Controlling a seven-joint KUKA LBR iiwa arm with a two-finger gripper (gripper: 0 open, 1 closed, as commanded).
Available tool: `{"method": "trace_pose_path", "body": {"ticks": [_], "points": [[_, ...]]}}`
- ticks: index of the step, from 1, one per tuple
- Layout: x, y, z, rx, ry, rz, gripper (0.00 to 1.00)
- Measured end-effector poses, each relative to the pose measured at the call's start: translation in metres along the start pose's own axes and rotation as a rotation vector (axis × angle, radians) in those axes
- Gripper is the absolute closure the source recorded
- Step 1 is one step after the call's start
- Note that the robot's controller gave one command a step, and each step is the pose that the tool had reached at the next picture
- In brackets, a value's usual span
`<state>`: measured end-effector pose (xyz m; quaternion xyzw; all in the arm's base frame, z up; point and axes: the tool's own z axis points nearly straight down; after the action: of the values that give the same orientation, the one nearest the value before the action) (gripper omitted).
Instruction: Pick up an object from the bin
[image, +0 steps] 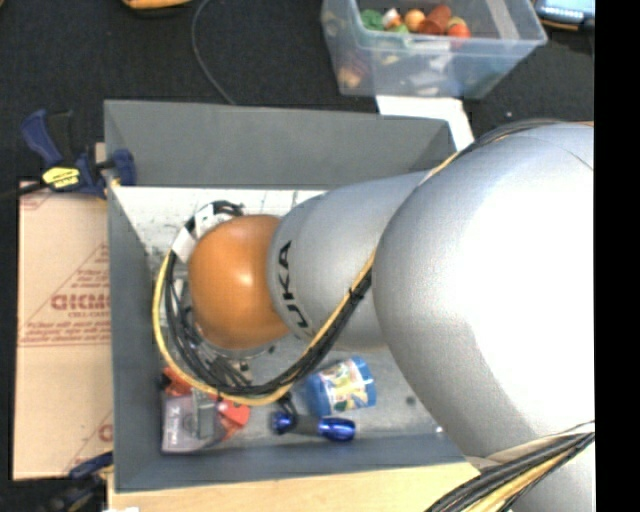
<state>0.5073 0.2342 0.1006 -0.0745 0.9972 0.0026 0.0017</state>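
Orange wrist cover (232, 280) low in bin (250, 140), left-centre | gripper beneath, clenched or released: cannot tell | nearest: grey-red packet (188, 422), blue printed cup (342, 388) by lower wall | nothing seen lifted; pick judged not yet done

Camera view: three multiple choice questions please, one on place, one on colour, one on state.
1. Where does the blue printed container lie?
A) back left corner
B) by the front wall of the bin, under the arm
C) outside the bin

2. The wrist cover is:
A) green
B) orange
C) white

3. The dark blue glossy piece is:
A) lying on the floor
B) balanced on the rim
C) stacked on the container

Answers: 1 B, it sits beneath the arm by that wall; 2 B, the dome is orange; 3 A, it rests flat beside the container.
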Motion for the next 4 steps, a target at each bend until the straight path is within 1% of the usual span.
{"method": "trace_pose_path", "body": {"ticks": [1,2,4], "points": [[0.0,0.0,0.025,0.003,-0.019,0.224,0.0],[0.02,-0.008,0.023,-0.008,-0.023,0.016,1.0],[0.019,-0.008,0.021,-0.009,-0.025,0.017,1.0]]}}
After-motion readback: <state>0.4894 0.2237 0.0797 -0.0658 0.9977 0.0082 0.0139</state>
